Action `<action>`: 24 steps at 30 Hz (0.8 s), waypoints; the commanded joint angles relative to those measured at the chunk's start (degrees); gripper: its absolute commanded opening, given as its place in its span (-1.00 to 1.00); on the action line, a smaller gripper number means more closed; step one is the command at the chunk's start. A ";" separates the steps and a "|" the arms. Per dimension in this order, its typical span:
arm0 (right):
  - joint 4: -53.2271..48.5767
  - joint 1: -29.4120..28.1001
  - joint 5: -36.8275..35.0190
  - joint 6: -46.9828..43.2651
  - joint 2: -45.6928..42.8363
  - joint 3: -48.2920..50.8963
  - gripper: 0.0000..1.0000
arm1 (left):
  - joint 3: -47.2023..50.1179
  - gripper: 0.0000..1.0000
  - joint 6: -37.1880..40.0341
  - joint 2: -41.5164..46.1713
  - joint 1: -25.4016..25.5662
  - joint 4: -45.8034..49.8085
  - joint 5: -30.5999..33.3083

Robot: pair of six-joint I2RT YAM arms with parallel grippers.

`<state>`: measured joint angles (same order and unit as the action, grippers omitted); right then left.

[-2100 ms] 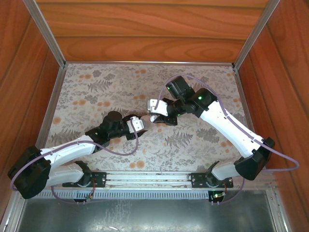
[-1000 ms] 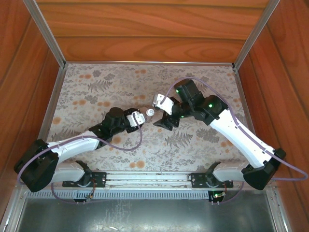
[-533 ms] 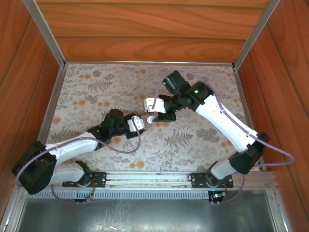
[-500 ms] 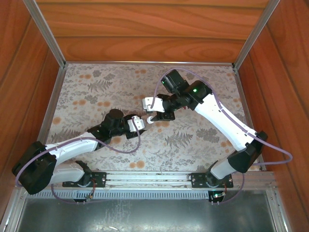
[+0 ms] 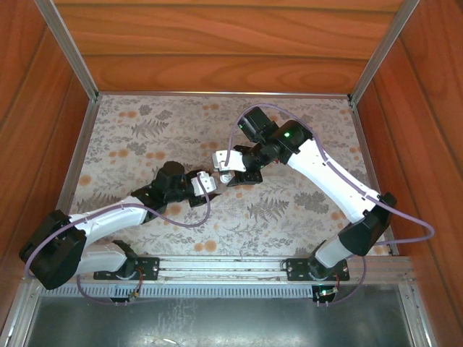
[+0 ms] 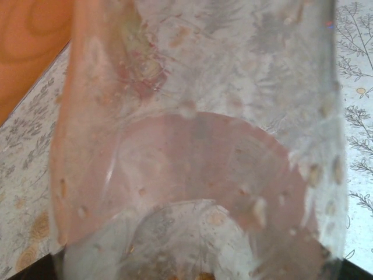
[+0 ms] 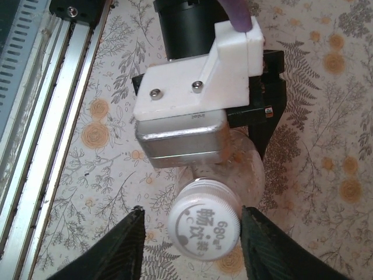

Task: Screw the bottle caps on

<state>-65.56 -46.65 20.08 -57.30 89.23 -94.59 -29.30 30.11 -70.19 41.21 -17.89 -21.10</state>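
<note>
Closing in since a second ago, the right gripper now straddles the white cap seated on the neck of the clear bottle, jaws narrowed but not yet pinching. Meanwhile the left gripper clamps that bottle over the middle of the table; a tightening turn seems next.

The clear bottle is hemmed in at mid-table. The left gripper clamps it from the near-left. The right gripper straddles its white cap, one finger almost touching and a slim gap at the other. The left arm and right arm bar the near approaches to the bottle. Beyond the bottle and to its far left, the floral mat lies open up to the wooden walls.
</note>
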 commanded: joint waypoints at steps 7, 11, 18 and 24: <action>-1.51 -0.98 0.07 -2.47 1.03 0.52 -0.33 | -1.43 0.20 -1.72 -0.83 -0.51 1.27 -2.52; -1.60 -1.07 -0.49 -1.66 0.95 0.78 -0.42 | -1.46 0.20 -2.16 -0.44 -0.50 1.30 -2.45; 4.67 -1.07 -1.90 15.01 -0.47 3.07 -0.80 | -3.76 0.17 -3.92 -0.56 -0.11 1.19 9.46; 9.50 -1.07 -9.40 46.93 -1.21 3.70 -1.00 | -4.95 0.15 -2.15 -0.14 0.47 0.51 18.44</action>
<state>-56.62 -46.89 14.17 -31.38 88.44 -91.31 -31.33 28.58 -70.43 41.39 -15.35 -10.68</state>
